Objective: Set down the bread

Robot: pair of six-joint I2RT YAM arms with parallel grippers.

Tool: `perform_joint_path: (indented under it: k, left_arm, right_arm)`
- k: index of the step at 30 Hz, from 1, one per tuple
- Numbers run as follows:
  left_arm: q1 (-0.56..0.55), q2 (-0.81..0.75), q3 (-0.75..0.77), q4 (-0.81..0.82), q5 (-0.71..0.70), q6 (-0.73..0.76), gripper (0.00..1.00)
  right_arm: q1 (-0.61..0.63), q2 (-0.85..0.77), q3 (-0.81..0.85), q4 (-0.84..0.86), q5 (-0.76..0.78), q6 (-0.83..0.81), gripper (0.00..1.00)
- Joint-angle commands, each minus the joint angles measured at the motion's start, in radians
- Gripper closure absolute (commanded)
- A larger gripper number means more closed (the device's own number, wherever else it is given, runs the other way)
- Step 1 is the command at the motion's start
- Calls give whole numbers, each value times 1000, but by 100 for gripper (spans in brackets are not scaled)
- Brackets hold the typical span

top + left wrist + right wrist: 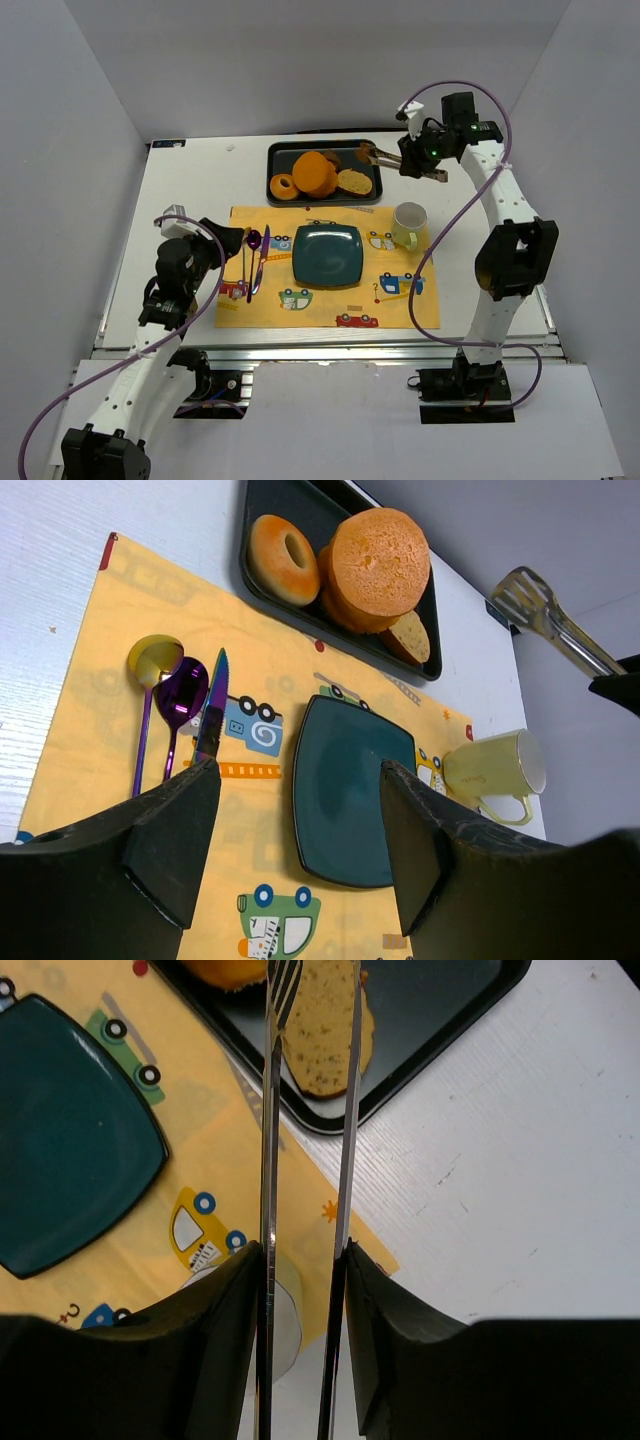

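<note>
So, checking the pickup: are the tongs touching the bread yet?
Apart. Left wrist view shows the tongs well right of the bread, a clear gap between.

We see yellow car-print placemat (400, 305) on white table (190, 190): teal square plate (327, 254) centre, pale mug (408, 225) just right, gold spoon (152, 660), purple spoon (182, 692), knife (213, 710) at left. Behind mat, black tray (290, 155) holds large orange bun (315, 173), ring-shaped piece (284, 186) beside. Above tray's right end, metal tongs (375, 155).
</note>
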Motion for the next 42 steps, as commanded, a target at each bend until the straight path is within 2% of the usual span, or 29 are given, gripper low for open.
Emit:
perform_joint_path:
  k: [1, 12, 29, 42]
  left_arm:
    - [0, -9, -5, -14, -7, -7, 26]
    - [0, 17, 2, 4, -1, -4, 26]
    - [0, 3, -18, -2, -7, -10, 26]
    - [-1, 19, -15, 8, -4, -9, 26]
  right_arm:
    - [25, -16, 30, -60, 65, -103, 57]
    - [133, 28, -32, -99, 225, -258, 58]
    - [181, 120, -5, -60, 334, -271, 57]
    - [227, 126, -79, 23, 433, -318, 59]
